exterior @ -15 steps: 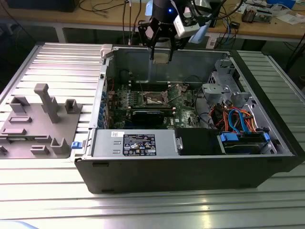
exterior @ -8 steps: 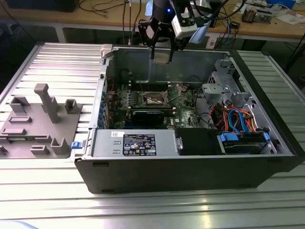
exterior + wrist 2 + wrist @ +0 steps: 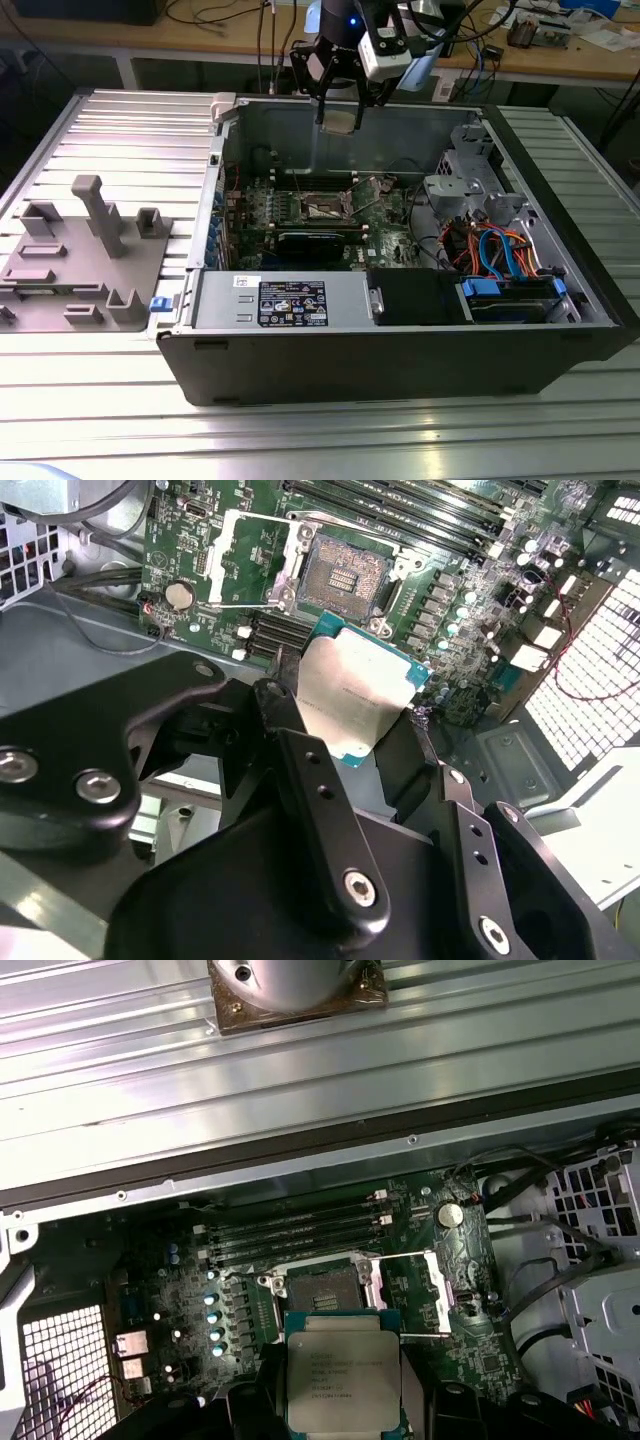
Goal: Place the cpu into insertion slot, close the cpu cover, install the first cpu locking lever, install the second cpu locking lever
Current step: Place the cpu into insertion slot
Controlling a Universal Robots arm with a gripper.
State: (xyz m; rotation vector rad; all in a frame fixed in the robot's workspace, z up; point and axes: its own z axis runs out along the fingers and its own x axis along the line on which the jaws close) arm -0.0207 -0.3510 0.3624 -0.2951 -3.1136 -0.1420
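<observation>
My gripper is clamped on the cpu, which hangs in the air over the open computer case.

By my reckoning nothing on the list is finished. The insertion slot lies empty with its dark centre bare, the cpu cover stands swung up beside it, and a thin locking lever sits loose along the cover's edge, so seating, closing and both levers are left. In the exterior view I can see that the chip is well above the green board, which the wrist views do not tell me. In both wrist views I can see my fingers pinching the chip's opposite edges, metal face toward the first wrist camera, and the socket frame is plainly open.
</observation>
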